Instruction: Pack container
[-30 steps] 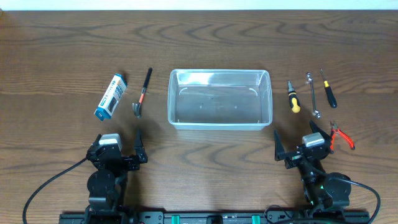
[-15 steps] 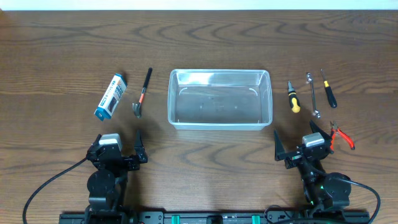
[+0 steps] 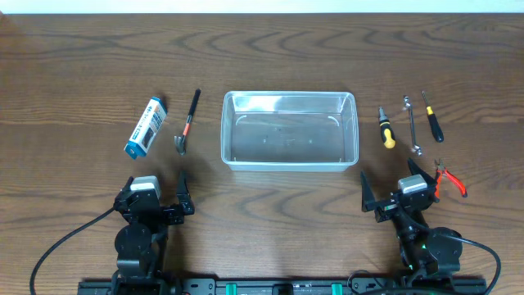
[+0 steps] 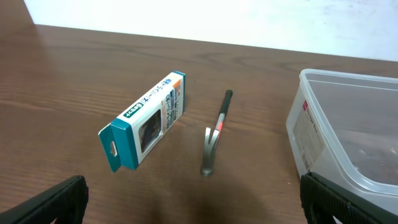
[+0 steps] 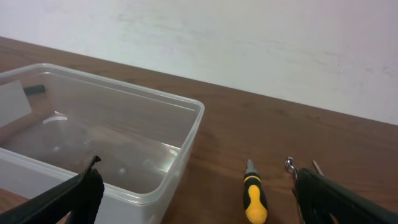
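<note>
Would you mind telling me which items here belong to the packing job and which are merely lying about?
Job: container; likely contents: blue-and-white box, hammer-like tool, yellow-handled screwdriver, wrench, black-handled screwdriver, red pliers.
Lying about: nothing evident.

Black left gripper (image 3: 156,182) and right gripper (image 3: 388,172) — pointed fingers (image 3: 185,192), pale grey blocks (image 3: 144,184) on top — trailing black cables (image 3: 90,221).

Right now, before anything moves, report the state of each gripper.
Left gripper: open, holding nothing.
Right gripper: open, holding nothing.
</note>
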Robot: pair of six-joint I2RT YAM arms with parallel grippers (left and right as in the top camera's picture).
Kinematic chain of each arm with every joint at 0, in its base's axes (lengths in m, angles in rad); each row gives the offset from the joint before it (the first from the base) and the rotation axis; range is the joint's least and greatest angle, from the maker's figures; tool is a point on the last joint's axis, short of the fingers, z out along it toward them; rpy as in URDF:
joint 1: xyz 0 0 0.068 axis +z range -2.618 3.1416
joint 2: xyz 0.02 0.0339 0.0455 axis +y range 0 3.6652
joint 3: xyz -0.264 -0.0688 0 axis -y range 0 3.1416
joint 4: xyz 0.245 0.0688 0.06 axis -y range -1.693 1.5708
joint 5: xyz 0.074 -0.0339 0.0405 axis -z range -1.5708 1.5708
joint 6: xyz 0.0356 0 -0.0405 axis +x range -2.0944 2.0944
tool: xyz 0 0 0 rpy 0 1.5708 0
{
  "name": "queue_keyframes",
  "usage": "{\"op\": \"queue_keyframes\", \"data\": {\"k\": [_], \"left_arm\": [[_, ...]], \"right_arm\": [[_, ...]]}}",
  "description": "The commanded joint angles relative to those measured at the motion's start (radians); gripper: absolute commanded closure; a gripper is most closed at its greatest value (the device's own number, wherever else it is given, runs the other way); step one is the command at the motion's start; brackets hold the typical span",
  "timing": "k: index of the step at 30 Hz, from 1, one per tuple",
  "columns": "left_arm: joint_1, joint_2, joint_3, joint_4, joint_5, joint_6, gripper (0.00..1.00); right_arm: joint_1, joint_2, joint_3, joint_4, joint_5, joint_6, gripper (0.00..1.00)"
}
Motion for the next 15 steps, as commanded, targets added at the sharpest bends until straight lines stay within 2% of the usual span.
{"op": "queue_keyframes", "data": {"k": [1, 5, 9, 12, 15], "left_arm": [[0.004, -0.006, -0.025, -0.002, 0.003, 0.010, 0.02], [0.004, -0.006, -0.025, -0.002, 0.003, 0.010, 0.02], [0.004, -0.006, -0.025, -0.002, 0.003, 0.010, 0.02], [0.004, -0.006, -0.025, -0.002, 0.003, 0.010, 0.02], [0.004, -0.006, -0.025, -0.002, 0.003, 0.010, 0.02]], "right_arm": [[-0.001, -0.006, -0.005, 0.003, 0.000, 0.005, 0.01], [-0.001, 0.001, 0.025, 0.003, 0.031, 0.062, 0.01], [-0.001, 0.066, 0.126, 0.060, 0.214, 0.080, 0.01], [-0.001, 0.200, 0.267, 0.108, 0.277, 0.028, 0.01], [-0.001, 0.389, 0.450, 0.082, 0.277, 0.006, 0.01]]}}
